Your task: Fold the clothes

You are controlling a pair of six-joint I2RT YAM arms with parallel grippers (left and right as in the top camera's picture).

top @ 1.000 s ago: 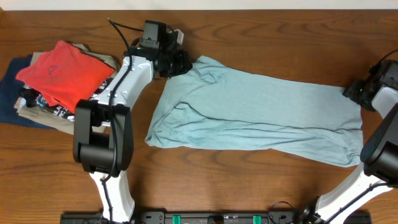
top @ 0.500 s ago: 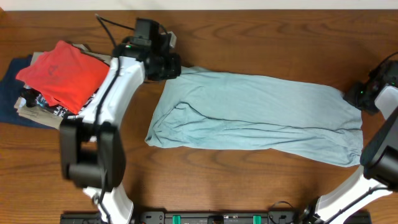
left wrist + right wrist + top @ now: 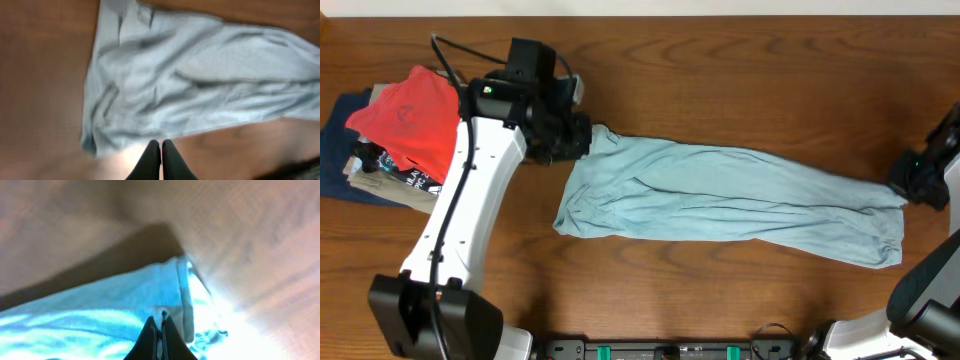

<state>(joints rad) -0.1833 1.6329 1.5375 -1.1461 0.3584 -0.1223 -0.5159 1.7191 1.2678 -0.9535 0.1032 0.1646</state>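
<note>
Plain T-shirt (image 3: 720,195); pile print (image 3: 413,179) poss. lettering

The brown wooden worktop (image 3: 720,300) carries a pale blue-grey T-shirt (image 3: 720,200), stretched lengthwise from left of centre to the right edge, wrinkled and narrowed along its far side. At the far left lies a pile of garments (image 3: 360,180), a navy one lowest and a red shirt (image 3: 415,115) on top.

Right tool (image 3: 161,319) at 6 o'clock, fingers pressed together, pinching the pale blue T-shirt (image 3: 100,305) near its hemmed edge. Cloth spreads from centre toward 8 o'clock. Brown wood table (image 3: 240,225) from 12 to 3; dark shadow above cloth; glare at 4
</note>
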